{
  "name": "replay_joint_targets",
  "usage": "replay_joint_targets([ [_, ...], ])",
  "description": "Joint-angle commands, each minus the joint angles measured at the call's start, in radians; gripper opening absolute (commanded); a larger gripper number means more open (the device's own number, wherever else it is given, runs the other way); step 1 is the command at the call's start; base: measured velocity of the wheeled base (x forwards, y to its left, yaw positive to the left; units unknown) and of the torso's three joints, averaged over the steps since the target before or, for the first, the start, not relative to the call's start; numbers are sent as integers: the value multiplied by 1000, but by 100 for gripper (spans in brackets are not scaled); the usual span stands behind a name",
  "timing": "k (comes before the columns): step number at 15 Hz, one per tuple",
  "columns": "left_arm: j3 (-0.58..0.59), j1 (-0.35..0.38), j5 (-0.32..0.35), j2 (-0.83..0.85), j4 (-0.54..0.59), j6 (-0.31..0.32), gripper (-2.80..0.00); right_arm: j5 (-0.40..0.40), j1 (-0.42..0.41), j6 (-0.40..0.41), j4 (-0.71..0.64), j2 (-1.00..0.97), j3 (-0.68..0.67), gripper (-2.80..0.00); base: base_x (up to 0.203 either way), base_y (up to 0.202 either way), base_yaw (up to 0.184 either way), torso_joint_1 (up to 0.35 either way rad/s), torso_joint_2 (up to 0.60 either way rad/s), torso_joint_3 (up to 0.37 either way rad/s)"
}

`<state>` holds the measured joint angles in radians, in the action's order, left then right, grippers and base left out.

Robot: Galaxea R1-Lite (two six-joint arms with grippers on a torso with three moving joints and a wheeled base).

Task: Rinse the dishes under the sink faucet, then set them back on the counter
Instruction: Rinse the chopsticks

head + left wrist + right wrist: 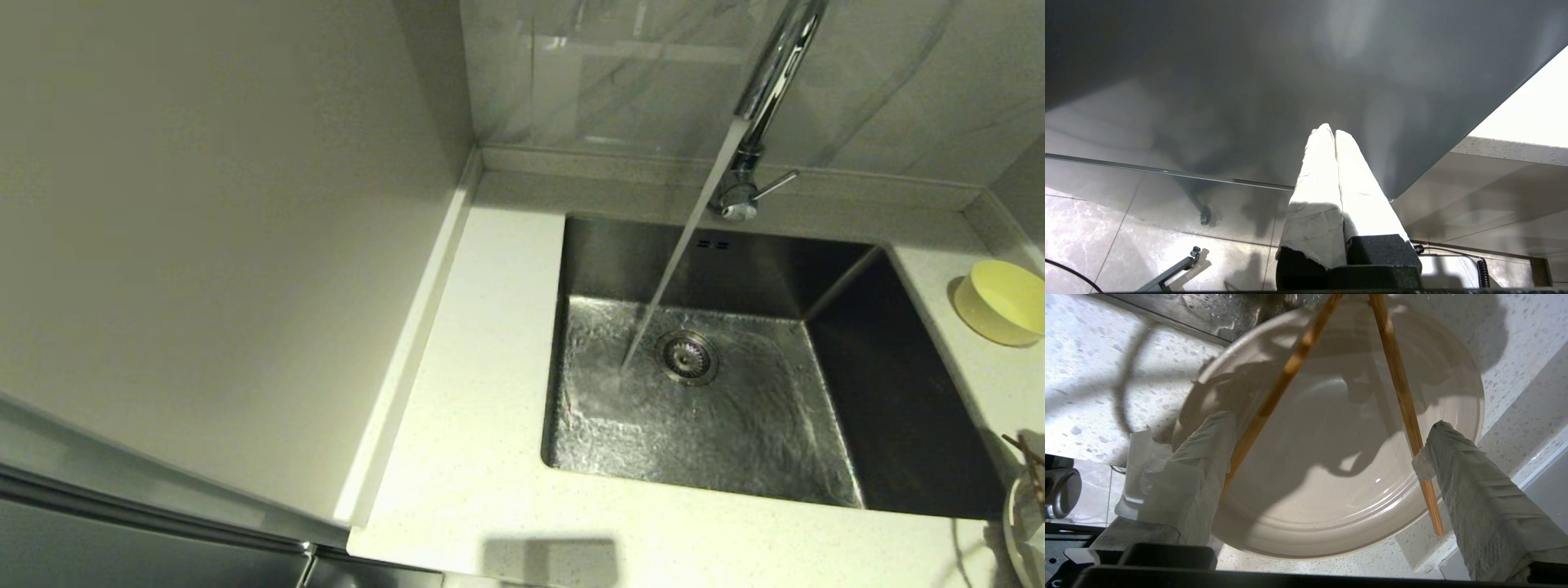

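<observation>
Water runs from the chrome faucet (767, 90) into the steel sink (890, 392), landing beside the drain strainer (687, 357). The yellow-green bowl (1002, 300) sits on the counter (482, 392) right of the sink. The cream plate (1331, 490) lies on the counter at the front right, with the two chopsticks (1400, 388) resting across it. My right gripper (1331, 422) hangs open just above the plate, its fingers outside the chopsticks and one finger (1453, 457) touching a stick. In the head view only the plate's edge (1020, 523) shows. My left gripper (1330, 131) is shut and empty, held still.
A tall grey cabinet side (204, 245) stands left of the counter. The grey-veined marble wall (620, 73) rises behind the sink. A raised rim (992, 220) edges the counter at the back right. The left wrist view shows the cabinet's glossy front and the floor tiles (1126, 253).
</observation>
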<state>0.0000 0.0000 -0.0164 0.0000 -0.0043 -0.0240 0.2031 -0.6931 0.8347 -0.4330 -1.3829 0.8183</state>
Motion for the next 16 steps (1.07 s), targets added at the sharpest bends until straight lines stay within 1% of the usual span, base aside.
replay_joint_targets([
  [1,0,0,0,-2,0,-1,-280,-1,-9,8,-3,-16,-4,0,0,0,0,0,0,0],
  [7,0,0,0,-2,0,-1,-280,-2,-11,12,-3,-32,-16,0,0,0,0,0,0,0],
  [11,0,0,0,-2,0,-1,-280,-28,-14,14,3,-64,-8,0,0,0,0,0,0,0],
  [13,0,0,0,-2,0,-1,-280,-28,-21,21,7,-76,-2,0,0,0,0,0,0,0],
  [16,0,0,0,-2,0,-1,-280,-28,-34,29,51,-94,-4,0,0,0,0,0,0,0],
])
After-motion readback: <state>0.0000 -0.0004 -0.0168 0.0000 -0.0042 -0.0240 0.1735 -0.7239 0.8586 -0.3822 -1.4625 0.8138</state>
